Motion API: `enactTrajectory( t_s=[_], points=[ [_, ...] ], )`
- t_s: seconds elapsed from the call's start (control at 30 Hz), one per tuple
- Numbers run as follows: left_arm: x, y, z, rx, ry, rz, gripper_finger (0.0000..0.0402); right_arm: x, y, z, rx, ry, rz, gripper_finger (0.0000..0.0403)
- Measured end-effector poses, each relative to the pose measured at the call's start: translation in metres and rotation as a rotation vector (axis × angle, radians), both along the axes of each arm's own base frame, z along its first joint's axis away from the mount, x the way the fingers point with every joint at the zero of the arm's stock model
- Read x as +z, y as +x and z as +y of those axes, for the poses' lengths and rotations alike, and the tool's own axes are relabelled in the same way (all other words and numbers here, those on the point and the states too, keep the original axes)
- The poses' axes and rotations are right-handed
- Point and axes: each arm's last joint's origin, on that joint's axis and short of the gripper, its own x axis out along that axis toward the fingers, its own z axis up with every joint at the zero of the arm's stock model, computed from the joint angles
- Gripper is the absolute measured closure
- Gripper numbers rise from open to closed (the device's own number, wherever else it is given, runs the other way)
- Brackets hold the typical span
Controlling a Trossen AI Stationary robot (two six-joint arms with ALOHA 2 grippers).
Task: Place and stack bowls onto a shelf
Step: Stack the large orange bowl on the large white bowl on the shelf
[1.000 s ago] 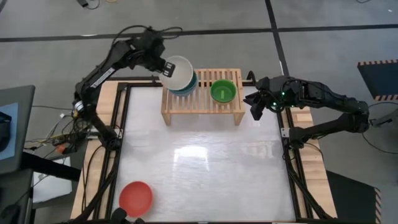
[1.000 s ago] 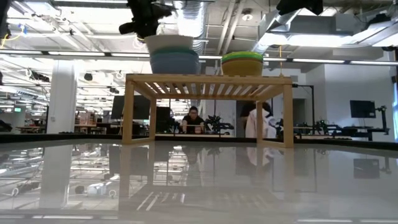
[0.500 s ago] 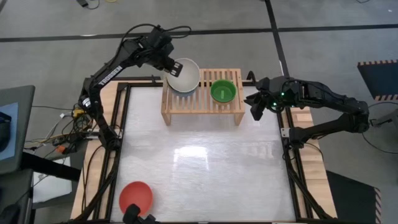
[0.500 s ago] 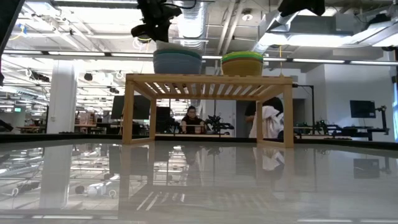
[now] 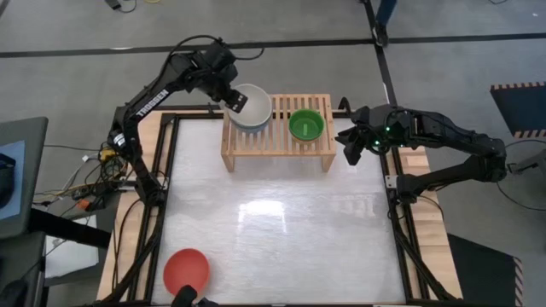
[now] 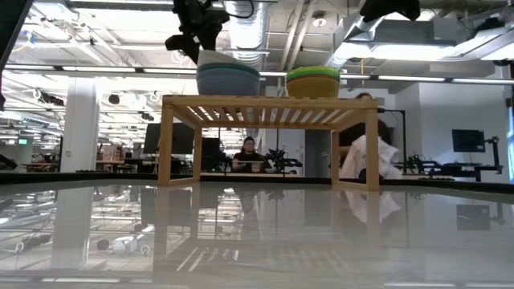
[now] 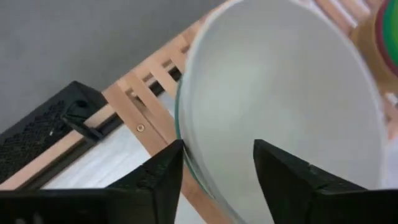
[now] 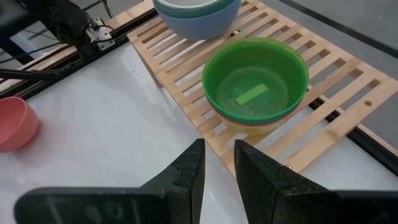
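The shelf (image 5: 277, 128) stands at the far edge of the table (image 5: 281, 222), about mid-width. On its left part sits a stack of bowls w/ the white bowl (image 5: 253, 106) on top; in the low view a blue-grey bowl (image 6: 229, 81) shows beneath it, and others may be nested inside, but that can't be told. On the shelf's right part is a 2nd stack: the green bowl (image 5: 305, 125) on top, a yellow bowl (image 6: 313, 83) under it in the low view, and a pink rim between them seen from the right wrist.

The left gripper (image 5: 234, 100) is over the shelf's far-left corner, at the white bowl's left rim. Its fingers (image 7: 158, 177) are spread, one on each side of the rim: the rim lies in the gap, w/ space visible beside it, so nothing is pinched. The bowl sits nested in its stack.

The right gripper (image 5: 348, 147) hangs just off the shelf's right end, clear of the green bowl, which lies to its left. Its fingers (image 8: 189, 168) stand a little apart w/ nothing between them.

The red bowl (image 5: 186, 269) sits alone on the table's near-left part, well apart from both grippers. A person (image 6: 365, 156) shows in the room behind the shelf.
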Motion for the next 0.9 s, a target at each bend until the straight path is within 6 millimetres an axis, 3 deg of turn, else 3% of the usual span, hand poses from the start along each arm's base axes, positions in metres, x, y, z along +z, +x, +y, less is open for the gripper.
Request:
enactTrajectory(
  t_s=[0.17, 0.43, 0.6, 0.77, 0.9],
  points=[
    [0.002, 0.003, -0.003, 0.033, 0.06, 0.018, 0.0202, 0.0, 0.0, 0.0, 0.0, -0.001, -0.004, 0.0292],
    [0.045, -0.025, -0.035, 0.003, 0.181, -0.132, 0.02, 0.001, 0.005, -0.001, -0.003, -0.005, -0.019, 0.0292],
    [0.061, -0.049, -0.079, -0.048, 0.209, -0.075, 0.02, -0.005, 0.022, -0.004, 0.0, -0.005, -0.007, 0.0291],
    [0.071, -0.066, -0.134, -0.064, 0.252, -0.051, 0.02, -0.009, 0.053, -0.003, 0.097, 0.003, -0.064, 0.0291],
    [0.065, -0.071, -0.176, -0.094, 0.267, -0.078, 0.02, -0.012, 0.079, 0.0, 0.213, 0.008, -0.138, 0.0291]
  ],
)
